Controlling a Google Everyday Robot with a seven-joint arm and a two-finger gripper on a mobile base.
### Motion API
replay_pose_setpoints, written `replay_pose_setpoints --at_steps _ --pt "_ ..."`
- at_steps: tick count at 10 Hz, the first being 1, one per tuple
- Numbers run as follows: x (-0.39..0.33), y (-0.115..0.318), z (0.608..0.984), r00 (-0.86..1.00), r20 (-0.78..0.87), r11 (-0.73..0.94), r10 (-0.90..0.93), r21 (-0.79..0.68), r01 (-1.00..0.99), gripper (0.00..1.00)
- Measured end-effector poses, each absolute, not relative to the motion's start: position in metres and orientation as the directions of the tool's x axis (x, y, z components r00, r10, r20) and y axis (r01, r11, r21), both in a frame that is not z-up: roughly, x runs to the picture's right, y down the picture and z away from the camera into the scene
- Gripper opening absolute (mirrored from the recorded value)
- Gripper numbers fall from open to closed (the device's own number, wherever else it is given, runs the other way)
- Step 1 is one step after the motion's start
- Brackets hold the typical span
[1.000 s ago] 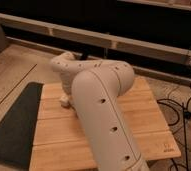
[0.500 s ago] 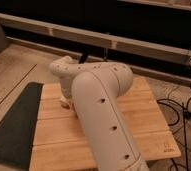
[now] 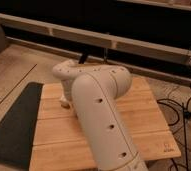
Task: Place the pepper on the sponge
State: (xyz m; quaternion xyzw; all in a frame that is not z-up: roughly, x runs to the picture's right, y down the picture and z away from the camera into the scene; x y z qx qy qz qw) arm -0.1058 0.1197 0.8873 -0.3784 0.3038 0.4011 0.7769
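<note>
The pepper does not show anywhere; my own arm (image 3: 101, 117) lies across the middle of the wooden counter (image 3: 144, 127) and covers whatever sits behind and beneath it. The sponge is partly hidden the same way: only a white bit of it can be seen just left of my arm.

My pincer (image 3: 64, 101) hangs below the bent wrist (image 3: 64, 74) over the rear left part of the counter, close to the planks. Only a pale bit of it peeks out beside my arm. I cannot tell whether it is spread, pressed together or pinching something.

So I cannot settle how far the job has got. The pepper may be lying on the counter under the pincer. It may just as well be resting on the sponge already, out of sight behind my arm. The pincer being low over that hidden patch suggests both things are there, but that is a guess.

Further out, a dark mat (image 3: 14, 125) lies along the counter's left side, touching its edge. Black cables (image 3: 181, 107) trail over the floor to the right
</note>
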Motion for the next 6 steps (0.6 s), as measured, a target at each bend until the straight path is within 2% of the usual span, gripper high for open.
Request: replay_pose_setpoints --at_steps 4,5,6 --pt "-0.1111 0.1155 0.8882 0.514 -0.758 0.403 0.402 -0.359 -0.842 0.61" --pt "-0.1121 0.1149 0.8879 0.517 -0.756 0.404 0.403 -0.36 -0.841 0.69" --pt "-0.1119 0.115 0.8879 0.517 -0.756 0.404 0.403 -0.36 -0.841 0.71"
